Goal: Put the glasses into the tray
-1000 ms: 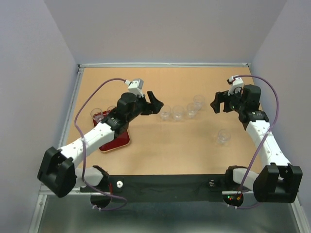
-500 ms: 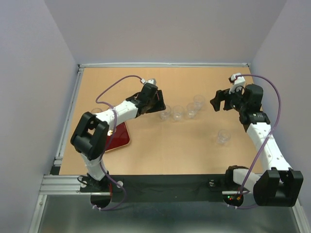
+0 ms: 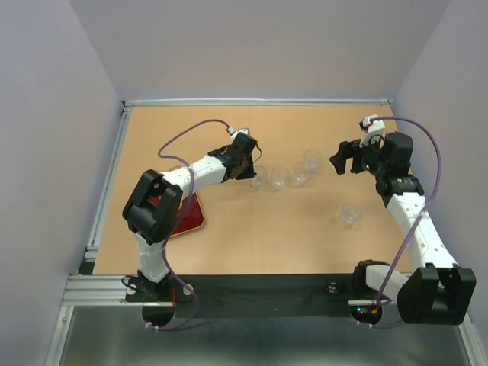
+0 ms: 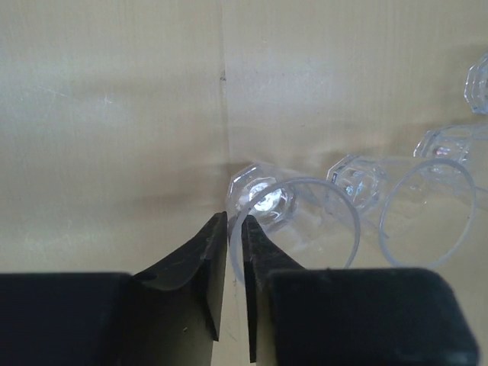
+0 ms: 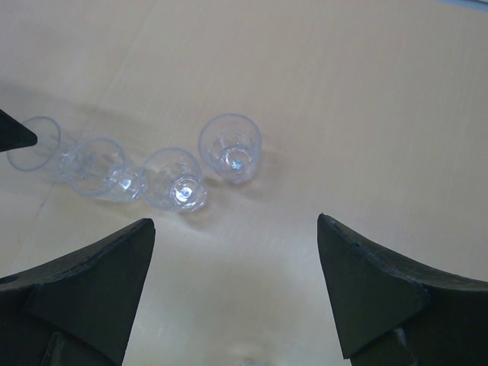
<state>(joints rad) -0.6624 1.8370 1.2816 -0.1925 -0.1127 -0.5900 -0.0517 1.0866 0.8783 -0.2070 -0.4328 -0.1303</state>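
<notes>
left end effector narrow, pinching rim wall of glass at 9 o'clock end of row, centre of counter | tray at 8 o'clock | right end effector wide | glass likely light, stiff, slick, fragile: pinch rim gently
</notes>
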